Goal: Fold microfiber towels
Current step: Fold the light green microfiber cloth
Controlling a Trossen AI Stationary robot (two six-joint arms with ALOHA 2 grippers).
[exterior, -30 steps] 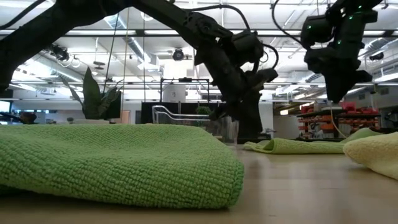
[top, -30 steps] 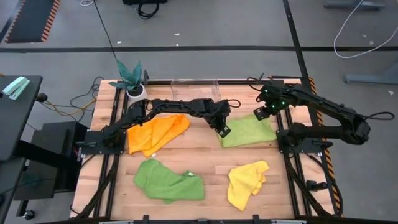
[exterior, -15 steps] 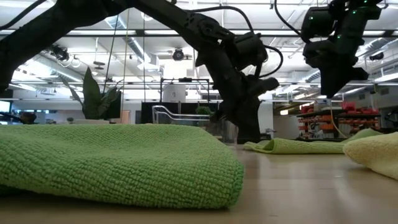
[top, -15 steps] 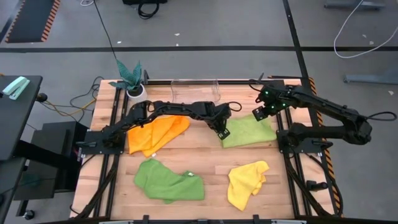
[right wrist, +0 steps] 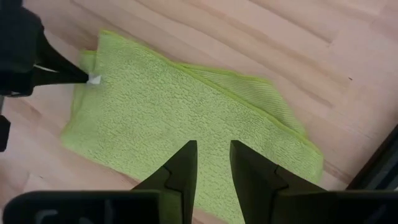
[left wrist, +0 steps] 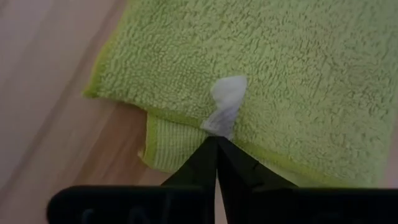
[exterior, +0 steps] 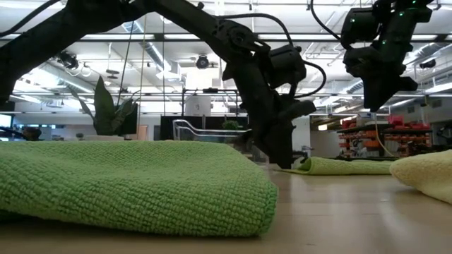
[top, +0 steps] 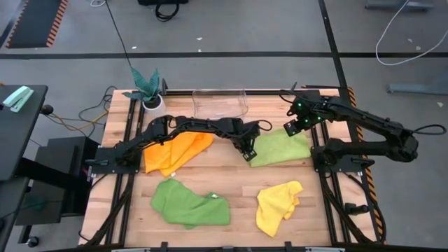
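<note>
The light lime green towel (top: 280, 147) lies folded on the table at the right of centre, a lower layer (left wrist: 165, 146) peeking out at its near left corner. My left gripper (top: 246, 155) is at that corner, low at the table (exterior: 284, 156), shut on the towel's white tag (left wrist: 227, 99). My right gripper (top: 294, 127) hangs open above the towel's far right part (right wrist: 213, 163). The orange towel (top: 175, 150), the darker green towel (top: 189, 203) and the yellow towel (top: 276, 205) lie crumpled on the table, untouched. My left gripper pinches the lower end of the white tag (left wrist: 214, 126) at the towel's hemmed edge, only at the fingertips (left wrist: 205, 152). The fingers come steeply from above, slanting from the table's left. The towel lies flat on the table, and the tag is twisted.
A clear plastic bin (top: 220, 103) stands at the far edge behind the left arm, with a plant in a white pot (top: 148, 89) at the far left. Bare wood shows between the towels in the table's middle (top: 238, 182).
My left gripper has sunk toward the table and drifted a little toward the near edge, ending at the lime towel's near left corner with its fingers shut. The towel has stayed in place.
</note>
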